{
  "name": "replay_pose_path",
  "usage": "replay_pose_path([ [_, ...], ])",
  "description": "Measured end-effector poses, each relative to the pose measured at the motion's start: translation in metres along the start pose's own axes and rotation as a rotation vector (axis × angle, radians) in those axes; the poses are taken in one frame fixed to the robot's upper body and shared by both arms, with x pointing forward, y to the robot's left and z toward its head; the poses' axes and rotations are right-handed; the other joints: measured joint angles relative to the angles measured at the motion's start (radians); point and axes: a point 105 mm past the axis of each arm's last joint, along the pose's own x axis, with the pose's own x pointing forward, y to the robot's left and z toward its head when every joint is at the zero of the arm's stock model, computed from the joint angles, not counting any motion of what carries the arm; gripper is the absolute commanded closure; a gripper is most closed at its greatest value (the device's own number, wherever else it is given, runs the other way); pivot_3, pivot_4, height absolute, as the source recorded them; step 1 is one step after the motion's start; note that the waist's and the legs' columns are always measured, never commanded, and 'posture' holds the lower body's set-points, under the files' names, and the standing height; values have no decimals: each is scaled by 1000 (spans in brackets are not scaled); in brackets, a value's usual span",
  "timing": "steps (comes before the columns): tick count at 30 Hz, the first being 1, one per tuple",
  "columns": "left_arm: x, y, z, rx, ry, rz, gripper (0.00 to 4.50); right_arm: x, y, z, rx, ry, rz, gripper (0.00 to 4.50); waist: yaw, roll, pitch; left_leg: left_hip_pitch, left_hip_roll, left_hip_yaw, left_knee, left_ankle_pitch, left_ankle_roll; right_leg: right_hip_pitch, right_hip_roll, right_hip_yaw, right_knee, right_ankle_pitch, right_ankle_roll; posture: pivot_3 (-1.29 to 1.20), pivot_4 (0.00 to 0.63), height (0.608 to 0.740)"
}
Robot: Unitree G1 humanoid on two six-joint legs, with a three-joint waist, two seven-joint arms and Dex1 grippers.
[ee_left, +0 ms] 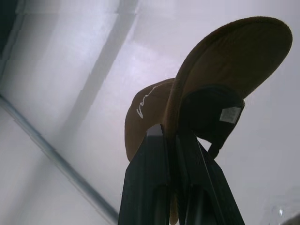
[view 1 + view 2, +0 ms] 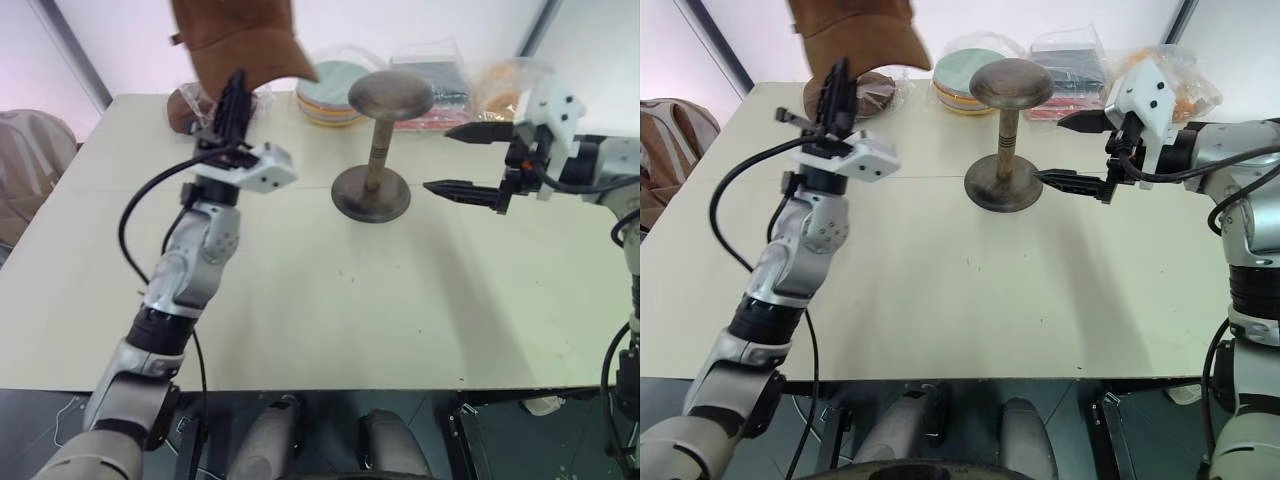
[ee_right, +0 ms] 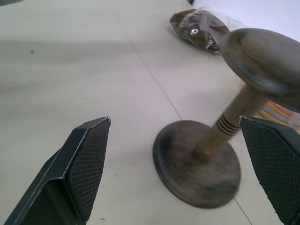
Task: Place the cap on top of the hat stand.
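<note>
— Where is the cap (image 2: pixel 240 42)?

— Up in the air, above the far left part of the table (image 2: pixel 330 300), pinched by its edge in the left gripper (image 2: pixel 232 100), whose fingers are clamped tight on it.

— And the hat stand (image 2: pixel 378 150)?

— Upright on the table, its top bare. The right gripper (image 2: pixel 470 160) hovers just beside it, fingers spread wide and holding nothing. A plastic-wrapped dark cap (image 2: pixel 865 92) lies behind.
</note>
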Motion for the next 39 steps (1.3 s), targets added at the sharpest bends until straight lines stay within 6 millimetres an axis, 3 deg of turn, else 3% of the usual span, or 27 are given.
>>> replay_pose_path([
  [11,14,-38,64,-193,-191,-53,4474,-33,-19,-14,18,50,-133,0,0,-1,1,0,0,0,0,0,0,0,1,0,0,0,0,0,150,740],
  [19,8,-58,88,-262,-264,-100,4474,-51,-13,-34,66,108,-187,0,0,-1,1,0,0,1,1,0,0,1,1,0,0,0,0,0,150,740],
  [23,1,-69,90,-267,-277,-127,4474,-56,-12,-34,69,107,-203,0,-1,-1,1,1,0,1,0,0,0,1,1,0,0,0,0,0,150,740],
  [30,-37,-110,70,-236,-232,-272,4474,-58,-9,-36,82,108,-212,0,0,-1,1,1,0,1,1,0,0,1,1,0,0,0,0,0,150,740],
  [39,-61,-127,69,-285,-238,-338,4474,-56,-7,-32,84,102,-209,0,0,-1,1,1,0,1,1,0,0,1,0,0,0,0,1,0,150,740],
])
